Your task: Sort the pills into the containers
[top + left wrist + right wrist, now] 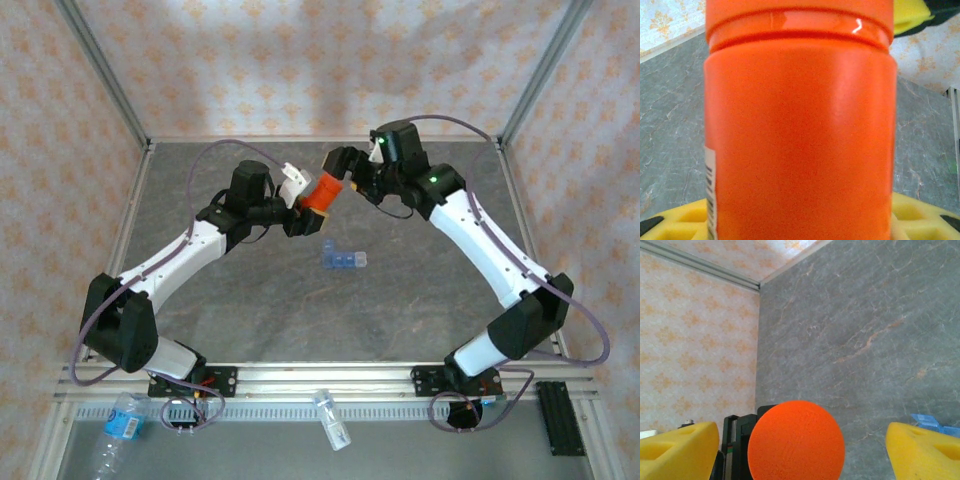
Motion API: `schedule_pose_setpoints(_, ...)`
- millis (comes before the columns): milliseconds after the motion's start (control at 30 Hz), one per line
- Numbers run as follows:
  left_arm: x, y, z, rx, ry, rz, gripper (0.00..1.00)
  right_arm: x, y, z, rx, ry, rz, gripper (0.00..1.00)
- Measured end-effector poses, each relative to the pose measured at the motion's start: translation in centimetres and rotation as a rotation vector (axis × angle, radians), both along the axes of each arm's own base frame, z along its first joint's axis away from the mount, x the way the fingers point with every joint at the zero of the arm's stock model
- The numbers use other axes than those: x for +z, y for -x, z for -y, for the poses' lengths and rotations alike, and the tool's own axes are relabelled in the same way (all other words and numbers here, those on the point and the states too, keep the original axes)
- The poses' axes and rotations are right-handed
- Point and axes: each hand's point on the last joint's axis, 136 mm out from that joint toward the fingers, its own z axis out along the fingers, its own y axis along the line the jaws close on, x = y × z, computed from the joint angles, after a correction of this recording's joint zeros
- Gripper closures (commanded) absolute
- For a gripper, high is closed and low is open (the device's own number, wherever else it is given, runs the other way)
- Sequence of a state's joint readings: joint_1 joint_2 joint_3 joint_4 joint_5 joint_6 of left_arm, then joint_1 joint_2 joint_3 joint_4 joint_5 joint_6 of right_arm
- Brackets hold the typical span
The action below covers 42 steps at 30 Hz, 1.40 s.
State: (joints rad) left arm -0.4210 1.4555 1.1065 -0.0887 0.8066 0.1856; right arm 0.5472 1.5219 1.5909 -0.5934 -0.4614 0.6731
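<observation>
Progress: none that we see. The left gripper (303, 200) clamps the orange vial (800, 140), lid (796, 440) on; the right gripper (343, 167) holds its jaws wide around the lid. The pill organizer (343, 258) lies at the vial's six o'clock.

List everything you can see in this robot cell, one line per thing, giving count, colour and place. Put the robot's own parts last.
orange vial: one, orange, held above the table between the two grippers
pill organizer: one, translucent blue, on the table near the middle
water bottle: one, clear with a blue label, lying at the near left corner
small clear bottle: one, clear, lying at the near edge, centre
black block: one, black, near right corner
table: one, grey marbled
arms: two, white and black, bolted at the near edge
left gripper: one, yellow pads, closed on the vial's body
right gripper: one, yellow pads, open around the vial's end
</observation>
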Motion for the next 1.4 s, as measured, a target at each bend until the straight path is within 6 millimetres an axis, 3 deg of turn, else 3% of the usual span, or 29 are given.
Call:
schedule_pose_setpoints(267,0.0,0.0,0.0,-0.001,0.0,0.0,1.0,-0.8,0.4,-1.3,0.019,0.013,-0.023,0.28)
schedule_pose_setpoints(433,0.0,0.0,0.0,-0.001,0.001,0.0,1.0,-1.1,0.4,-1.5,0.021,0.015,-0.03,0.48)
schedule_pose_setpoints(533,0.0,0.0,0.0,0.0,0.0,-0.001,1.0,-1.1,0.2,-1.5,0.022,0.018,-0.024,0.54)
schedule_pose_setpoints(700,-0.1,-0.2,-0.2,0.009,-0.003,-0.001,1.0,-1.2,-0.1,-1.8,0.061,0.021,0.034,0.56)
schedule_pose_setpoints(900,-0.5,-0.4,-0.6,0.029,-0.017,-0.015,1.0,-1.5,-0.3,-2.3,0.265,-0.09,0.191,0.55)
schedule_pose_setpoints(1000,-0.6,-0.3,-0.7,0.03,-0.021,-0.021,1.0,-1.4,-0.2,-2.5,0.347,-0.129,0.227,0.48)
schedule_pose_setpoints(1133,-0.3,-0.2,-0.4,0.017,-0.009,-0.01,1.0,-1.2,0.0,-2.6,0.38,-0.13,0.247,0.16)
schedule_pose_setpoints(1267,-0.1,-0.1,-0.2,0.006,-0.002,-0.004,1.0,-1.1,-0.2,-1.7,0.312,-0.098,0.199,0.11)
schedule_pose_setpoints(1400,0.0,0.0,-0.1,0.001,0.0,-0.003,1.0,0.9,-1.3,0.1,0.152,-0.071,0.129,0.1)
